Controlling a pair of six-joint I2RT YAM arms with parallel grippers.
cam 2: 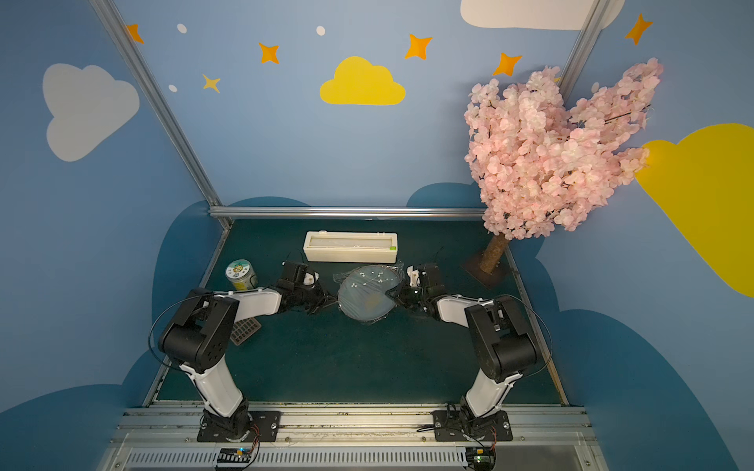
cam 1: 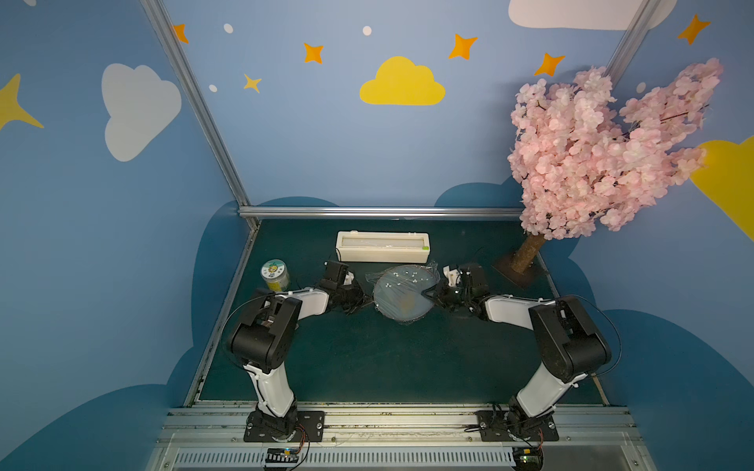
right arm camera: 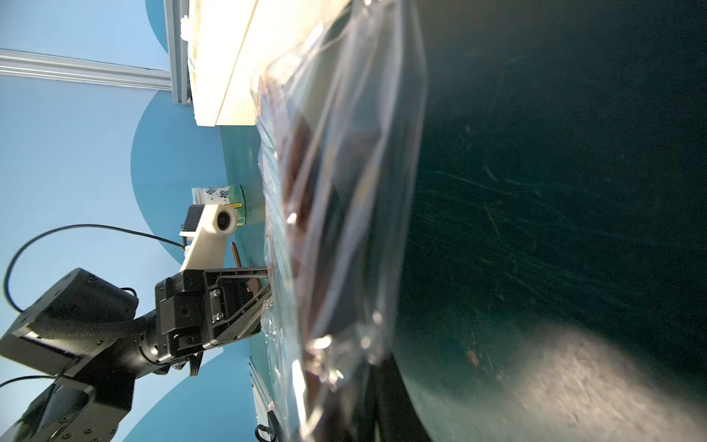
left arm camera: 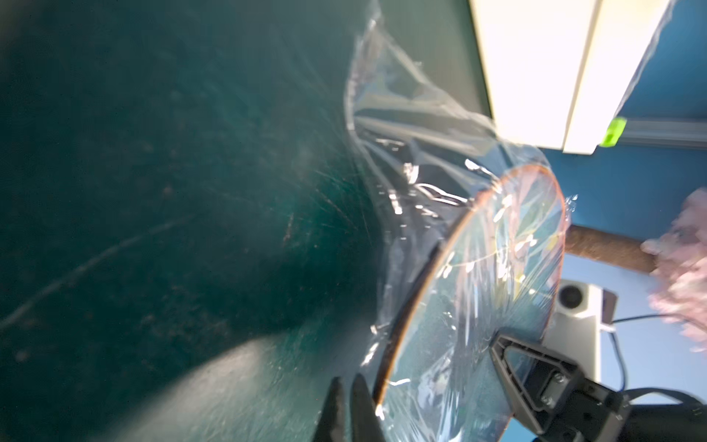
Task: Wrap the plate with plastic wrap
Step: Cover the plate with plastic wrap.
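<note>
Two grippers flank the plate [cam 1: 402, 293], which is held raised above the green table [cam 1: 367, 359], in front of the cream dispenser box [cam 1: 382, 246]. Crinkled plastic wrap [left arm camera: 401, 172] covers its face and hangs below its rim. The right gripper [cam 1: 429, 291] pinches the plate's right edge through the film. The left gripper [left arm camera: 346, 398] has its tips slightly parted just beside the left rim; whether film lies between them cannot be told.

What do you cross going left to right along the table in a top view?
Yellow-labelled jar → left claw → plate → right claw → blossom tree trunk.
</note>
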